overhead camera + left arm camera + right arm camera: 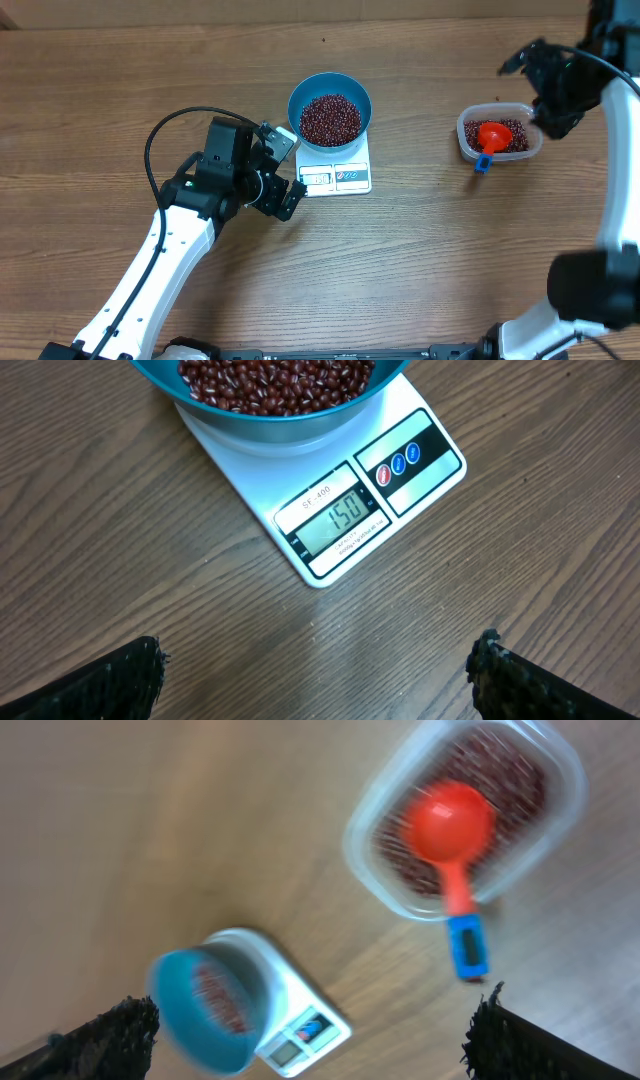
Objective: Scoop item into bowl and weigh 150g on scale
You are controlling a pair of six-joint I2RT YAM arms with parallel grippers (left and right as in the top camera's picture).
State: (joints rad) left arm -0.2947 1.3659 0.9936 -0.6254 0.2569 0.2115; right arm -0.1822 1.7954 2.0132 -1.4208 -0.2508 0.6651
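The blue bowl (330,88) sits on the white scale (350,178), filled with dark red-brown beans (330,118). In the left wrist view the scale (420,420) shows 150 on its display, under the bowl (280,428) of beans (280,380). My left gripper (296,172) hovers just left of the scale, open and empty, and its fingers (110,685) stand wide apart over bare wood. My right gripper (535,90) is open and empty, raised above the tub at the right. Its blurred wrist view takes in the bowl (175,1010) and scale (300,1032).
A clear plastic tub (465,140) at the right holds more beans and a red scoop (491,134) whose blue handle end (483,164) sticks out over the rim. The right wrist view shows the tub (365,870) and scoop (450,820).
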